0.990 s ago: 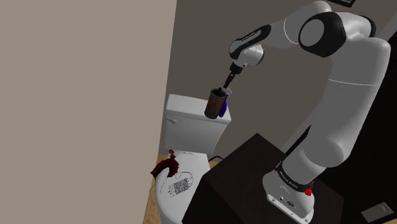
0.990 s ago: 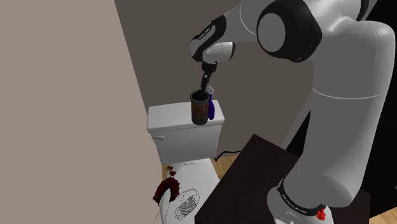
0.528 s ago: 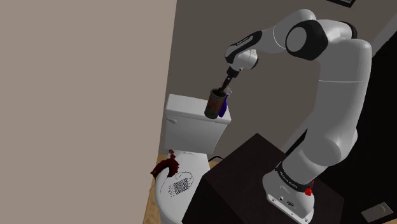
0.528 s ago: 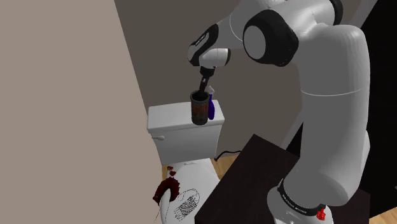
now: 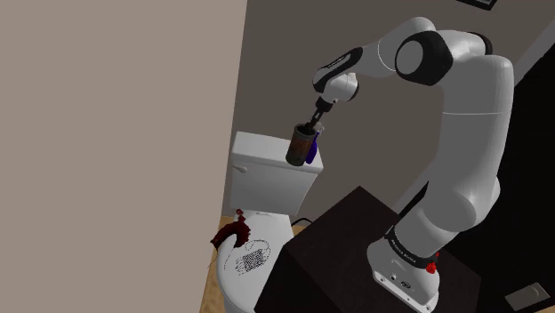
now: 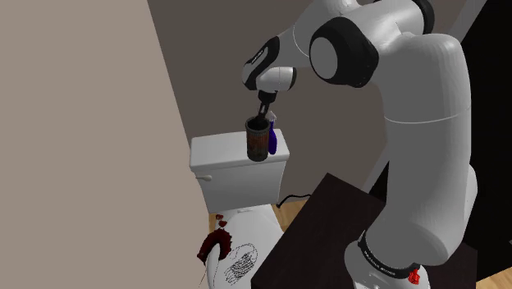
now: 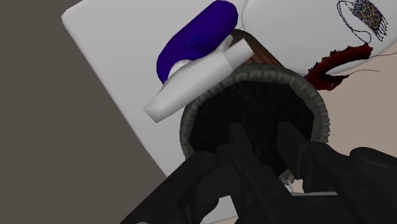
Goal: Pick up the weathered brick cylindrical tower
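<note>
Swinging the dark elbow joint (image 5: 418, 55) of the white arm (image 5: 471, 151) in toward the rusty-brown brick cylindrical tower (image 5: 302, 145), and down a touch. Pulling the white wrist (image 5: 336, 84) closer in above that tower, steeper now. Tilting the thick upper link further over, too!

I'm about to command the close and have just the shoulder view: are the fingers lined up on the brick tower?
Observer: In the wrist view the fingers stand apart over the brick tower, whose top is open and hollow. They are not clasping it.
Operator: And the blue thing behind the tower?
Observer: That is a spray bottle with a blue body. Its white head sits right beside the tower's rim, so I would watch it when closing.
</note>
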